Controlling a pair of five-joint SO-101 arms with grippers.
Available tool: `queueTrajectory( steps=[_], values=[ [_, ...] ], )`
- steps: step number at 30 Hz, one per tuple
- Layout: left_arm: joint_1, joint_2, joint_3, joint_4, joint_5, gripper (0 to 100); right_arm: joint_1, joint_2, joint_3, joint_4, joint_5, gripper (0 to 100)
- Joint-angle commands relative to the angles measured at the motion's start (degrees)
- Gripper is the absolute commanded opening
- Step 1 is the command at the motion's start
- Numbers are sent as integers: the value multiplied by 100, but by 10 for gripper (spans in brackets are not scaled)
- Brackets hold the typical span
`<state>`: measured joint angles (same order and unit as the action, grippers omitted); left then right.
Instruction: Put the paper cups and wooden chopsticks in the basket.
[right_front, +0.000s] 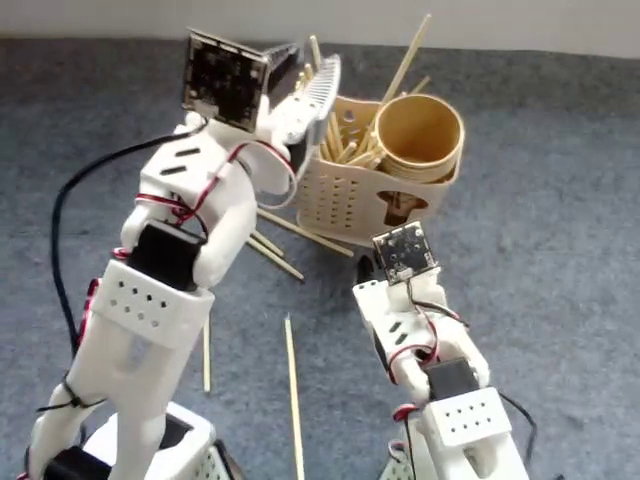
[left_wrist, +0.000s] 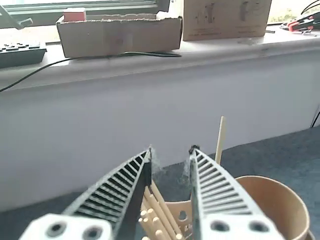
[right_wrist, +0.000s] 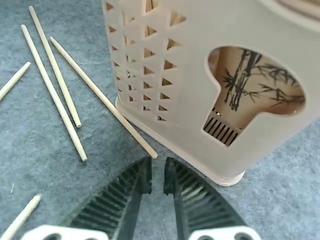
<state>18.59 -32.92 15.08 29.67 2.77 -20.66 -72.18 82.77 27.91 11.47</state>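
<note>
1. A beige perforated plastic basket (right_front: 338, 205) is seen standing upright on the grey carpet-covered worktop (right_front: 560, 250), towards the far side in the high view.
2. A tan paper cup (right_front: 425, 135) is held upright inside the basket, on its right side in the high view. Through the handle cut-out in the basket wall, a bamboo print on a cup is seen in the right wrist view.
3. A bundle of pale wooden chopsticks (right_front: 345, 140) is stood in the basket beside the cup. Some are leaned out over the rim, and one is poked up well above the rest.
4. Several loose wooden chopsticks (right_wrist: 55, 95) are left lying flat on the worktop in front of the basket and to its left. One is laid against the basket's base. Two more are seen nearer the arm bases, well apart from the basket.
5. The left pincer (left_wrist: 171, 160) is held raised over the basket's left rim, above the chopstick bundle. Its jaws are parted by a moderate gap and nothing is gripped between them.
6. The right pincer (right_wrist: 156, 175) is held low over the worktop, just in front of the basket's near wall. Its jaws are parted only by a narrow slit, and nothing is held. The end of the nearest loose chopstick is seen just beyond its tips, not touched.
</note>
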Motion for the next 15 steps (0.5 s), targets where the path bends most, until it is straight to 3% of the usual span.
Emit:
queueTrajectory(
  steps=[1, 15],
  values=[
    [-347, -189, -523, 589, -35, 112, -31, -127, -22, -136, 62, 58],
    [-1314, -136, -1288, 4659, -246, 111, -40, -127, -22, -136, 62, 58]
  ],
)
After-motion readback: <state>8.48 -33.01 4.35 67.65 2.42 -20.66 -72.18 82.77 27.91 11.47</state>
